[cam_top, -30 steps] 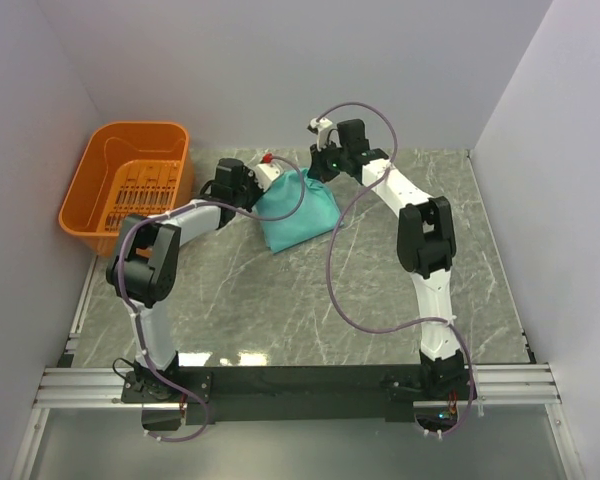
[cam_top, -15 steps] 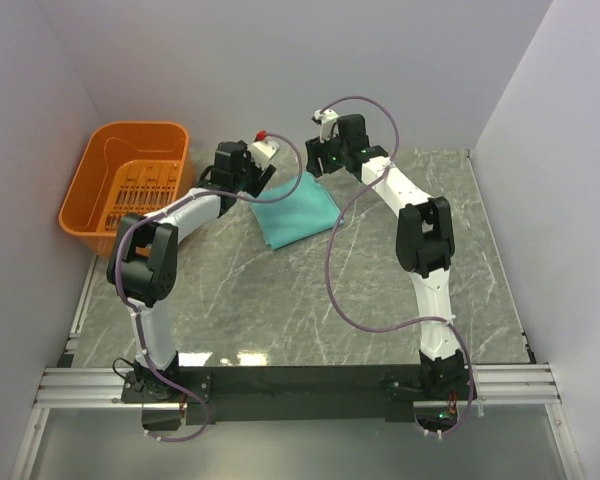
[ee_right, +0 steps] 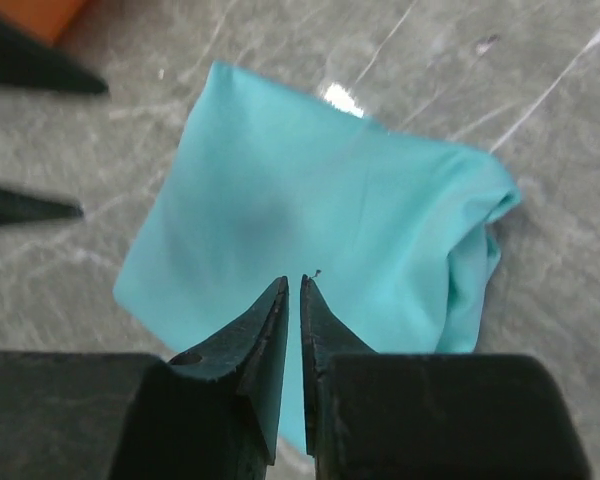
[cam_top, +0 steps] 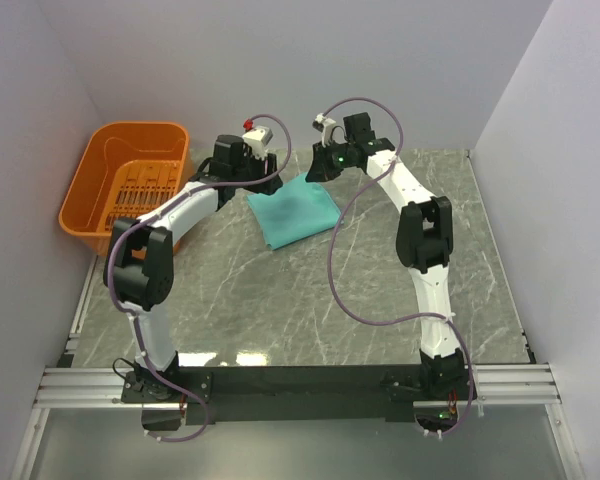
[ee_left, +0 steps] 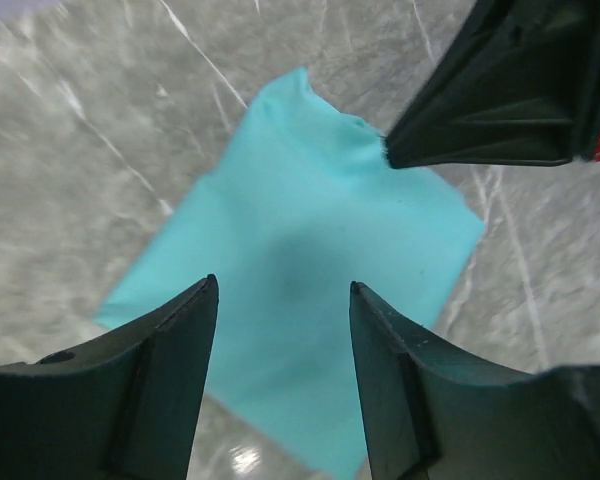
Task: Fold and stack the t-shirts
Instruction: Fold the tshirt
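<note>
The teal t-shirt (cam_top: 296, 212) lies folded in a flat, roughly square shape at the back of the table, with a bunched fold along one edge (ee_right: 475, 270). My left gripper (ee_left: 282, 281) hovers open above the t-shirt (ee_left: 310, 250), nothing between its fingers. My right gripper (ee_right: 293, 279) hangs above the cloth (ee_right: 310, 190) from the other side, its jaws drawn almost together with only a thin slit and nothing in them. From above, the left gripper (cam_top: 268, 182) is at the shirt's far left corner and the right gripper (cam_top: 319, 171) at its far right corner.
An orange slotted basket (cam_top: 92, 190) stands at the back left, close to the left wall. The marbled grey table (cam_top: 310, 300) runs forward to the arm bases. Walls close in behind and on both sides.
Both grippers let go of the raised shirt and the left one pulled back upward. The cloth dropped and now lies flat. The right jaws opened, then closed again.
</note>
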Motion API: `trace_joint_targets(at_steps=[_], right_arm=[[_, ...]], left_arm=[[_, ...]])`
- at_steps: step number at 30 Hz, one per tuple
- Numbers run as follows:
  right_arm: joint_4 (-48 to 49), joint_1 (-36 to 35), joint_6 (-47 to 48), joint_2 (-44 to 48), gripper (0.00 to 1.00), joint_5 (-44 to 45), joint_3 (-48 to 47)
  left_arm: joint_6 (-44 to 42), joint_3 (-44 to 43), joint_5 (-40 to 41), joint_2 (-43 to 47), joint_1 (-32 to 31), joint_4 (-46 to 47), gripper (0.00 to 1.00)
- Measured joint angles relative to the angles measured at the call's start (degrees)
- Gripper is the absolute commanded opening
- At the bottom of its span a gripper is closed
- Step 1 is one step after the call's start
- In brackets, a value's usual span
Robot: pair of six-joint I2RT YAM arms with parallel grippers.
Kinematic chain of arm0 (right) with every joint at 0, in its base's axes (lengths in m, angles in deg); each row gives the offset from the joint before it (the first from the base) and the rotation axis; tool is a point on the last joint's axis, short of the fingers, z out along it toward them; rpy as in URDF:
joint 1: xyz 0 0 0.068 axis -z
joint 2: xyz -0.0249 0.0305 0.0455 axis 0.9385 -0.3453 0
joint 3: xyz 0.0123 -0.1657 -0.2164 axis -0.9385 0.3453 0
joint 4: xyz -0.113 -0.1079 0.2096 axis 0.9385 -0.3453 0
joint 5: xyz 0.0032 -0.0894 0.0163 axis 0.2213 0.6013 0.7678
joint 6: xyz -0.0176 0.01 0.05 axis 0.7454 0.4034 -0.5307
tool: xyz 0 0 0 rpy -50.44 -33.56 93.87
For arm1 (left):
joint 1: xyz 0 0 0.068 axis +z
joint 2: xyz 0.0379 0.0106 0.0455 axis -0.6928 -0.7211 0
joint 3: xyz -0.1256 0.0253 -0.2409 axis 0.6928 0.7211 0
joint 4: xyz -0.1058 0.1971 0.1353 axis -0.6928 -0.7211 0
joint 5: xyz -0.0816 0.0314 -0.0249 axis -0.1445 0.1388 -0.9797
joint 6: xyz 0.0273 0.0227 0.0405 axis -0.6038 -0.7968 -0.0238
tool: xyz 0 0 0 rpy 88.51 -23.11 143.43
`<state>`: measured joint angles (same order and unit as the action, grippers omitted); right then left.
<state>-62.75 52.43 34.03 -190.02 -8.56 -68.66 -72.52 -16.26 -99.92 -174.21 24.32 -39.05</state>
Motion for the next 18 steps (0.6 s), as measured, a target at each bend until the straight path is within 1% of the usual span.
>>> trace_joint_targets(at_steps=[2, 5, 8, 10, 13, 18], right_arm=[[0.00, -0.02, -3.06, -2.97, 0.14, 0.31, -3.65], [0.50, -0.28, -7.85, -5.31, 0.14, 3.45, -4.79], [0.50, -0.61, -11.10, -6.84, 0.14, 6.58, -5.38], [0.39, -0.94, -12.87, -8.72, 0.15, 8.61, -7.74], [0.44, -1.57, -15.02, -10.16, 0.17, 12.35, -9.51], [0.22, -1.95, -17.75, -11.58, 0.18, 19.39, -11.45]], left_arm=[[4.24, 0.00, -0.72, -1.90, 0.00, 1.16, 0.60], [9.09, -0.28, -1.46, -5.86, 0.00, 1.97, 0.57], [12.20, -2.34, -1.64, -10.97, 0.02, 1.55, 0.56], [13.55, -3.43, -1.44, -13.57, 0.00, 1.03, 0.56], [15.13, -3.52, -1.25, -15.04, 0.13, 0.04, 0.57], [16.98, -3.19, -0.55, -15.08, 0.72, 0.61, 0.57]])
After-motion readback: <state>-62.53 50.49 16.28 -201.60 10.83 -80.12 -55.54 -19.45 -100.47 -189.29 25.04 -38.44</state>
